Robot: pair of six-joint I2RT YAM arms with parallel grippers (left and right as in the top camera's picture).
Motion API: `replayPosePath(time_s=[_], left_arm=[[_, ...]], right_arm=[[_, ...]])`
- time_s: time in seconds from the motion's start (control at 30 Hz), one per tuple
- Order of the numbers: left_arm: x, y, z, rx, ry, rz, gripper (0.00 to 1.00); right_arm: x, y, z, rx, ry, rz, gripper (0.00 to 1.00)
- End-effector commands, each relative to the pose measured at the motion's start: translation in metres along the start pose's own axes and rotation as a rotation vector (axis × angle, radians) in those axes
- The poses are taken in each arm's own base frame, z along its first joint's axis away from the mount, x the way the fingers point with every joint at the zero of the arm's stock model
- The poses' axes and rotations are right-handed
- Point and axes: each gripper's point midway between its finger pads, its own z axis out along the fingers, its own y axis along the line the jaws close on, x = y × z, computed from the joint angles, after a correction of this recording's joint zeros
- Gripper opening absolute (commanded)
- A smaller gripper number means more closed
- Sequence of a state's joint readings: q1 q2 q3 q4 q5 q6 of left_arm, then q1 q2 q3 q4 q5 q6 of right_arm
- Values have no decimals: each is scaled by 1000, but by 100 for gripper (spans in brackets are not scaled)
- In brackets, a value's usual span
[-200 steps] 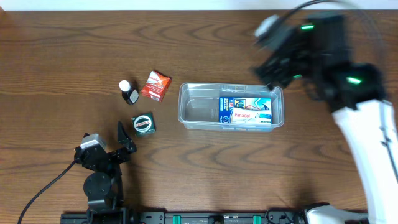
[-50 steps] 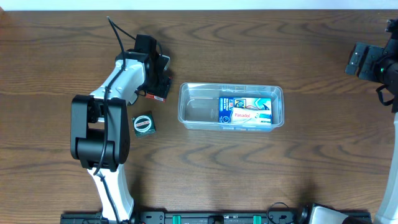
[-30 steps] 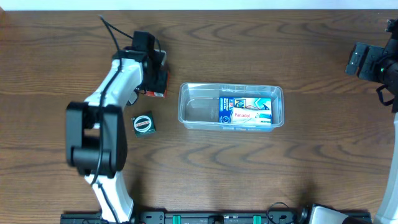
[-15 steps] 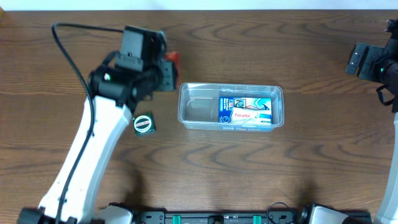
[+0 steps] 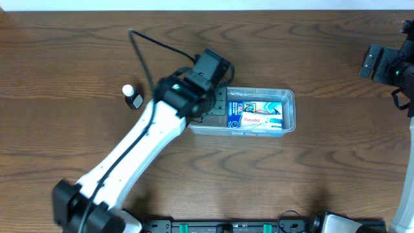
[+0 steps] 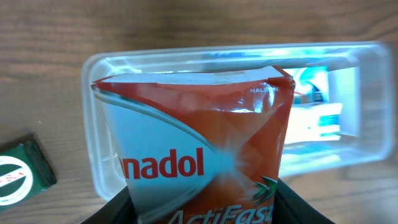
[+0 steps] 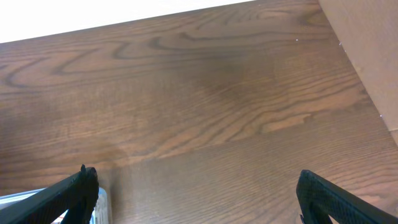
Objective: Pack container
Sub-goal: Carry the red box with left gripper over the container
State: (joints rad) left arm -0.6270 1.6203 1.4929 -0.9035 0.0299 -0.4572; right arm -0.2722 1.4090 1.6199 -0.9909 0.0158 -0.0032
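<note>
The container [image 5: 289, 97] is a clear shallow tub at the table's middle, with a blue and white Panadol box [image 5: 257, 114] lying in its right half. My left gripper [image 5: 216, 103] hangs over the tub's left half. In the left wrist view this gripper [image 6: 202, 210] is shut on a red and silver Panadol ActiFast packet [image 6: 199, 137], held above the container [image 6: 186, 55]. The packet is hidden under the gripper in the overhead view. My right gripper [image 5: 387, 65] is now at the far right edge. Its jaws [image 7: 199, 199] stand open with nothing between them.
A small dark bottle with a white cap [image 5: 132, 97] stands left of the tub. A green square box [image 6: 18, 177] lies on the wood near the tub's left end, hidden by my left arm from overhead. The tub's corner [image 7: 99, 202] shows beside my right gripper's left finger.
My left arm has swung right with the red packet, from the table's left to above the container's left half. The right arm has moved out to the far right edge.
</note>
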Motion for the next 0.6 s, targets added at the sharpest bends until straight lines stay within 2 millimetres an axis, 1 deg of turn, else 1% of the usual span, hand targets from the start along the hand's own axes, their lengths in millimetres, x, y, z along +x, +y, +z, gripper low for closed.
replayPosePath(time_s=[0.0,0.23,0.43,0.57], left_arm=[[-5,7,16,-58,-1,-66,43],[2,5,46,-84,54,-69,43],[9,8,64,-109,94,-64,43],[9,7,73,-113,99,-63,43]], right_arm=[[0,-3,0,8,1,21,99],[0,-3,0,8,1,21,99],[0,-3,0,8,1,21,99],[0,-3,0,8,1,21,99]])
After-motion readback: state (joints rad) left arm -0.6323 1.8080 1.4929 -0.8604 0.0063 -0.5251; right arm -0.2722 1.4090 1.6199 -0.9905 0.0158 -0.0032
